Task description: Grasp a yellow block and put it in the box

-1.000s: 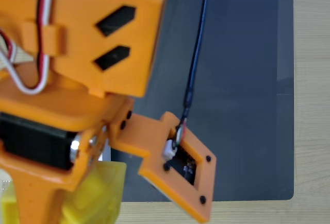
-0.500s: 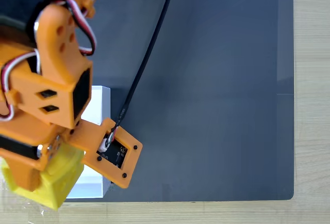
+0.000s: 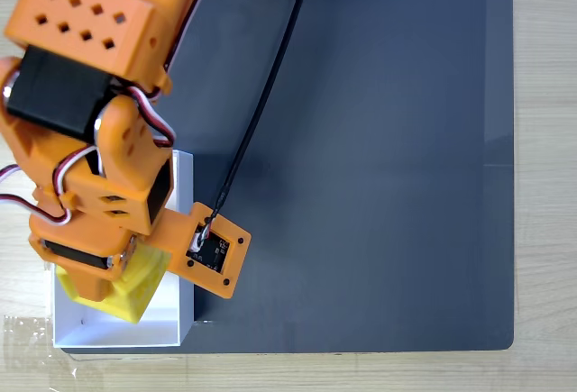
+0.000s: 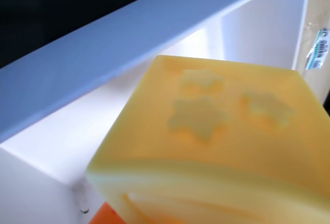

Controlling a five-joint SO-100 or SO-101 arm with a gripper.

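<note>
One orange arm reaches down the left side of the fixed view, its claw clamped on the yellow block at the lower left. Only the block's lower right part shows there, below the arm's orange housing, and it sits over the white floor of the box. The box lies at the lower left corner of a dark grey mat, its right wall running up beside the arm and its bottom wall near the mat's lower edge. Just right of the block, an orange camera mount juts out over the box's right wall, with a black cable running from it up across the mat to the top edge. Farther right the mat ends against the light wooden tabletop.

From the wrist view, the yellow block looms close and blurred, star-shaped marks showing on its near face. Behind it stand the box's white walls and bright floor, so the block sits within the box's outline; whether it touches the floor cannot be told.
</note>
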